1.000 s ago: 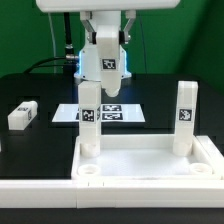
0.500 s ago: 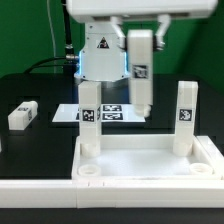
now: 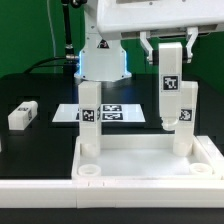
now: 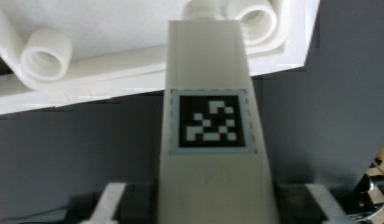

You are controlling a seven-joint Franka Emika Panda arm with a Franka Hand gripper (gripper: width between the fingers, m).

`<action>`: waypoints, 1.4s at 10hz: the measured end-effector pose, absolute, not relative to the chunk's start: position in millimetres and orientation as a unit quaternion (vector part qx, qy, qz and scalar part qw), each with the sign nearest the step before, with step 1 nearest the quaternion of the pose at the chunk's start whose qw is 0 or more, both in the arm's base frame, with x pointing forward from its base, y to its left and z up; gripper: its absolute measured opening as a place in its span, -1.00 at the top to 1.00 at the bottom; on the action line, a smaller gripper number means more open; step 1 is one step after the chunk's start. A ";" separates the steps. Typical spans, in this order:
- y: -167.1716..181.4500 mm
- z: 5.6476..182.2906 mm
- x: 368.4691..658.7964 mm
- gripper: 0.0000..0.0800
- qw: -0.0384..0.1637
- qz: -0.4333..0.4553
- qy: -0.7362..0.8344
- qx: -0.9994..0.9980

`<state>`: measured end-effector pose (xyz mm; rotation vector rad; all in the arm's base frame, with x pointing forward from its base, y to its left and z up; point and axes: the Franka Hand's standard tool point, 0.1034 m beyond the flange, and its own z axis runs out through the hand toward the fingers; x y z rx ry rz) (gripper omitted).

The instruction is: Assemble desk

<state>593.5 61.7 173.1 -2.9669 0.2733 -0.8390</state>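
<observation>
Nearest, the desk top point(image 3: 110, 182) lies on the counter point(image 3: 40, 150), its front sockets free and two legs point(image 3: 88, 120) seated in the far corners. Above, the end effector point(image 3: 171, 45) clamps a third leg point(image 3: 171, 88) upright, likely so it drops straight into a socket. A fourth leg point(image 3: 22, 115) lies toward the exterior view's left.

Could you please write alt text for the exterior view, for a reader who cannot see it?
A pincer holds a white tagged leg upright, close beside the standing leg on the exterior view's right of the white desk top. Another leg stands in the other far corner, and a spare leg lies on the black table.
</observation>
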 end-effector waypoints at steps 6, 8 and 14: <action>79.3 159.6 610.7 0.27 0.000 -0.264 0.023 -0.964; 79.5 158.8 610.5 0.27 0.000 -0.264 0.024 -0.964; 101.0 140.8 627.4 0.27 -0.003 -0.264 0.015 -0.964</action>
